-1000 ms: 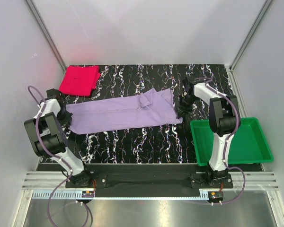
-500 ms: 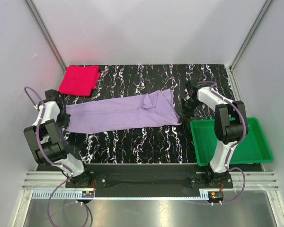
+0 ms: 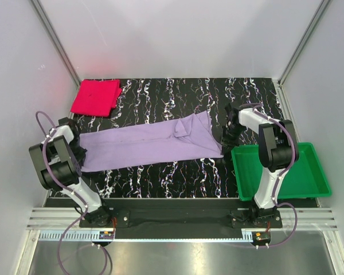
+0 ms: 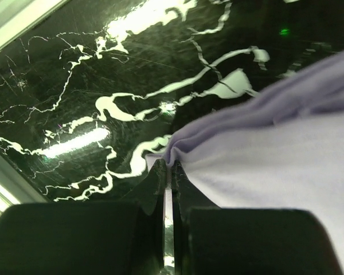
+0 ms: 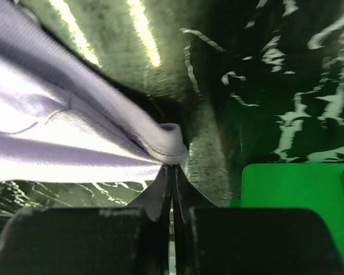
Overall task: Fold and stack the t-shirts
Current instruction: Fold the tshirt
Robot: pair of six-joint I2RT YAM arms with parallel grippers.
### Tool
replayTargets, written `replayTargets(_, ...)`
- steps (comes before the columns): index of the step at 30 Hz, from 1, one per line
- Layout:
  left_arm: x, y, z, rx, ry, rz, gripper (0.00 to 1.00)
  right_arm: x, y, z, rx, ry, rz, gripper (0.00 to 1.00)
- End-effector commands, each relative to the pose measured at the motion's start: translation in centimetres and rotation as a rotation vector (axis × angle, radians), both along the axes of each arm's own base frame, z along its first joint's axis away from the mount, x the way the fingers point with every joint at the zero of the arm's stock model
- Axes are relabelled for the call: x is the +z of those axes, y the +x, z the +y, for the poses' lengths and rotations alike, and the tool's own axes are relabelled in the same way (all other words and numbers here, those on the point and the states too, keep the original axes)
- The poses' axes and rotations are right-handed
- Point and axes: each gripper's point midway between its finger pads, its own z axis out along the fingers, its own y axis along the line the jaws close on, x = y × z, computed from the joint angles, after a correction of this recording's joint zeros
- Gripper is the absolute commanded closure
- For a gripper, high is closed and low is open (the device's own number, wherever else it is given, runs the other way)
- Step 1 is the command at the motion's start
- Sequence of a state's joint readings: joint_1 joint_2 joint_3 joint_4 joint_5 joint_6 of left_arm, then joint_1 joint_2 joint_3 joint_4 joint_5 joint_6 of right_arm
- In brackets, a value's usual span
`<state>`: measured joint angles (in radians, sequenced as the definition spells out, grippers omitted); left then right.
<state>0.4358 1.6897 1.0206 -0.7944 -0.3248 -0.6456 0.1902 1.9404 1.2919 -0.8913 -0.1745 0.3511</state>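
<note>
The lavender t-shirt [image 3: 143, 143], pinched by thin hems in the left gripper [image 4: 171, 166] at 9 o'clock and the right gripper [image 5: 173, 169] at 3 o'clock, could be tugged free by uneven pulling.

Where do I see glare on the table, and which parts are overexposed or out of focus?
Top external: light is even, everything sharp. Left wrist: lamp streaks glare on the black marbled table; the left gripper is dark and blurred. Right wrist: the lavender t-shirt is nearly washed out; the right gripper is blurred, underexposed.
</note>
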Motion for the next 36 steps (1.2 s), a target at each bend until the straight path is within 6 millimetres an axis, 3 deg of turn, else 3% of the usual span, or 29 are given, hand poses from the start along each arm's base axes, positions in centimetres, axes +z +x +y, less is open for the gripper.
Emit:
replayTargets(1, 0.4, -0.6, 2.3, 0.0, 0.089, 0.035, 1.0, 1.0, 0.4, -2.6, -0.003, -0.104, -0.046, 1.0)
replayTargets(6, -0.9, -2.2, 2.0, 0.028, 0.057, 0.067, 1.0, -0.1, -0.2, -3.0, 0.002, -0.117, -0.01, 1.0)
replayTargets(10, -1.0, -3.0, 1.4, 0.071, 0.049, 0.052, 1.0, 0.3, 0.6, -2.5, 0.003, -0.092, -0.022, 1.0)
replayTargets(16, -1.0, -1.7, -0.9, 0.095, -0.048, -0.087, 1.0, 0.7, 0.8, -1.9, 0.01, -0.061, -0.021, 1.0)
replayTargets(18, -1.0, -2.4, -1.4, 0.134, -0.063, -0.075, 0.76, 1.0, 0.8, -1.7, 0.007, -0.049, -0.029, 1.0)
replayTargets(19, -1.0, -2.6, -1.4, 0.162, -0.065, -0.08, 0.54, 1.2, 0.8, -1.4, 0.007, -0.033, -0.028, 1.0)
replayTargets(22, 0.4, -2.5, -1.2, 0.181, -0.048, -0.114, 0.36, 1.9, 0.8, -1.1, -0.001, -0.013, -0.037, 0.99)
replayTargets(23, 1.0, -2.5, -0.8, 0.183, -0.025, -0.124, 0.35, 2.1, 0.8, -1.0, -0.003, -0.011, -0.037, 0.97)
replayTargets(26, 3.7, -1.2, 0.1, 0.142, 0.038, -0.198, 0.34, 3.5, 1.3, -0.9, -0.012, -0.004, -0.061, 0.88)
replayTargets(28, 6.0, 0.8, 0.5, 0.068, 0.082, -0.27, 0.34, 5.1, 2.1, -0.9, -0.011, -0.002, -0.096, 0.73)
replayTargets(29, 6.7, 1.7, 0.1, 0.029, 0.08, -0.303, 0.34, 5.6, 2.5, -0.9, -0.008, -0.003, -0.112, 0.6)
replayTargets(30, 8.0, 3.9, -0.4, -0.038, 0.092, -0.368, 0.34, 6.3, 2.7, -0.8, -0.007, -0.003, -0.123, 0.51)
replayTargets(32, 9.0, 6.2, -2.0, -0.159, 0.066, -0.417, 0.34, 8.2, 4.5, -0.2, 0.001, 0.021, -0.186, 0.38)
replayTargets(35, 10.1, 10.1, -5.5, -0.35, 0.013, -0.5, 0.35, 10.3, 7.0, 2.8, 0.061, 0.145, -0.27, 0.34)
replayTargets(36, 10.3, 11.5, -7.2, -0.414, -0.007, -0.534, 0.37, 9.8, 7.6, 3.8, 0.078, 0.172, -0.26, 0.33)
